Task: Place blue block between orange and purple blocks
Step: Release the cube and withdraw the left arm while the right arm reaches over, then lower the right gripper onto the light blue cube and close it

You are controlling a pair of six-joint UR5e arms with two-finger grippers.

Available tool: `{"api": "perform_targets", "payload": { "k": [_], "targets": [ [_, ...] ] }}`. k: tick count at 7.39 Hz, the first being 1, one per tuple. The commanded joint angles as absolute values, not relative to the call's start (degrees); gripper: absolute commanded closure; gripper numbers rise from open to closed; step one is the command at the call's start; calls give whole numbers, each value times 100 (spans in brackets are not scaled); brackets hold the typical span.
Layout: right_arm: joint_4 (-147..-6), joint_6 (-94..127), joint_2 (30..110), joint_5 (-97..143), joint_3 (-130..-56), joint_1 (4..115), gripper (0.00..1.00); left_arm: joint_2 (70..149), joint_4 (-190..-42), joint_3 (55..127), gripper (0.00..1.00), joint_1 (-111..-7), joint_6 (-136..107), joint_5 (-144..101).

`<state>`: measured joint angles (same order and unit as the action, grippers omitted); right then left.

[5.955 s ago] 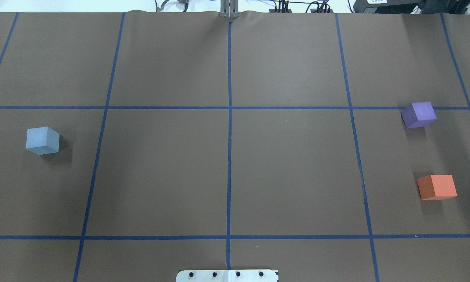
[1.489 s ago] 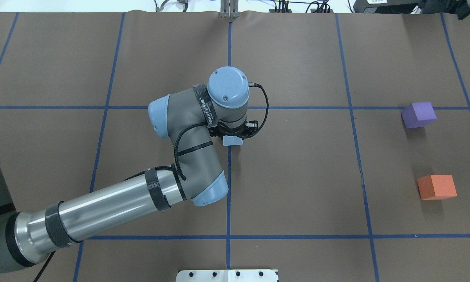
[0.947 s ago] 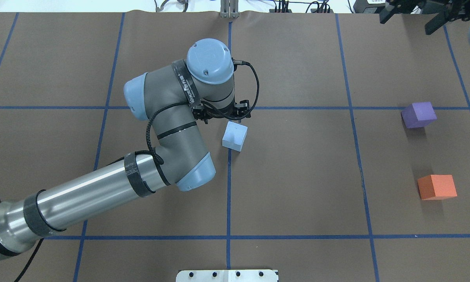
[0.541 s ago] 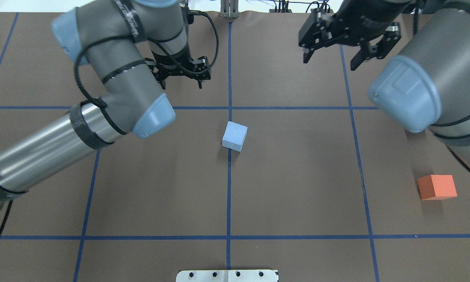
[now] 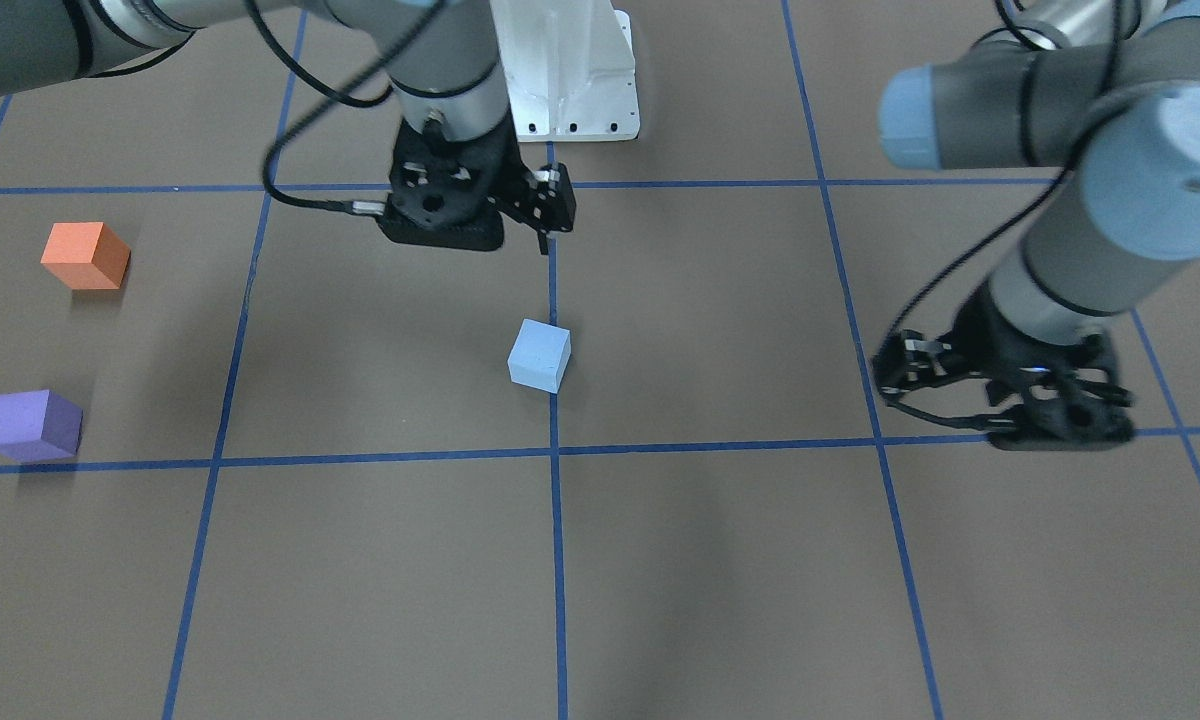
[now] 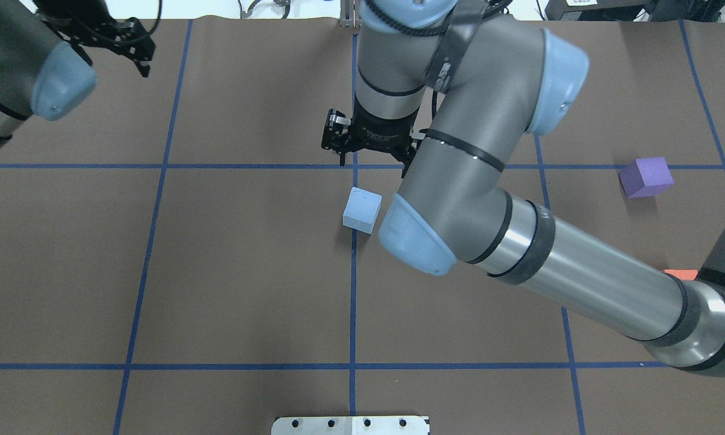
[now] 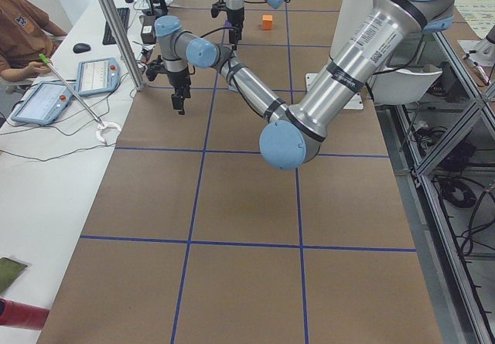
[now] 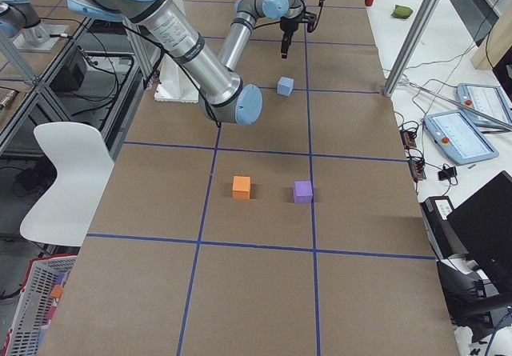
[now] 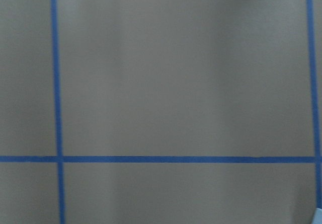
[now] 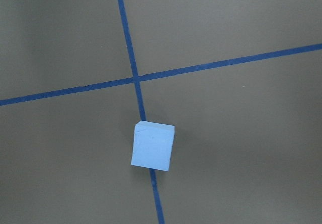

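Overhead exterior: blue block (image 6: pixel 362 209) lies clear on centre line (image 6: pixel 353 290), right tool (image 6: pixel 373 164) and left tool (image 6: pixel 118 55) spread empty.

1. Overhead, the right arm (image 6: pixel 580 272) hides nearly all of the orange block (image 6: pixel 681 274); only an edge shows, toward 3 o'clock from the blue block (image 6: pixel 362 209).
2. The left gripper (image 6: pixel 121 48), at the 10 o'clock corner, has one of its fingers hidden behind the left arm (image 6: pixel 30 66).
3. Left wrist view: the surface (image 9: pixel 176 83) is blurred; a pale sliver (image 9: pixel 318 215) cut off at the 4 o'clock corner is possibly the blue block.
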<state>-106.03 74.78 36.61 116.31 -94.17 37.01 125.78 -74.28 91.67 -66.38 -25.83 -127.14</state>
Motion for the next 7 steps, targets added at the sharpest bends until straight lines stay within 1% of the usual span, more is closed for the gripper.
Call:
{"api": "perform_targets", "payload": {
  "k": [1,2,7],
  "targets": [
    [-9400,8083,3612,11313,-8363,3323,0,12095,-7435,9132,0,-7162,-1418,-12762],
    [-9309,8086,3621,11225,-8167,3261,0,11998,-7479,9132,0,-7154,-1406,-12762],
    [-9255,7788,3674,11093,-7674,3199,0,11962,-7497,9105,0,-7137,-1406,-12727]
  ]
}}
